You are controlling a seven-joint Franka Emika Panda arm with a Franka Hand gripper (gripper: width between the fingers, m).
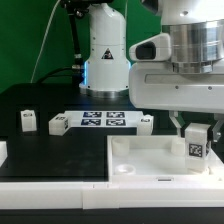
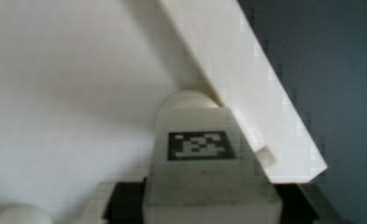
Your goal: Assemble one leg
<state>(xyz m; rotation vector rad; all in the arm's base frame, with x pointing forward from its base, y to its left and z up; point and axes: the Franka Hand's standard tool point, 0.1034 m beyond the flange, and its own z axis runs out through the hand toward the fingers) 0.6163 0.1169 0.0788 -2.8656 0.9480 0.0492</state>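
Observation:
My gripper (image 1: 196,128) is shut on a small white leg (image 1: 196,142) with a black-and-white marker on its face. It holds the leg upright over the right front corner of the large flat white square piece (image 1: 150,160), and the leg's lower end seems to rest on it. In the wrist view the leg (image 2: 205,150) fills the space between my dark fingers (image 2: 127,200), beside the piece's raised rim (image 2: 251,80). Other legs stand on the black table at the exterior view's left (image 1: 28,121) and by the marker board (image 1: 58,125).
The marker board (image 1: 103,121) lies at the table's middle rear, with another small white block (image 1: 146,122) at its right end. A white part (image 1: 3,152) sits at the left edge. A white robot base (image 1: 105,55) stands on the rear of the table.

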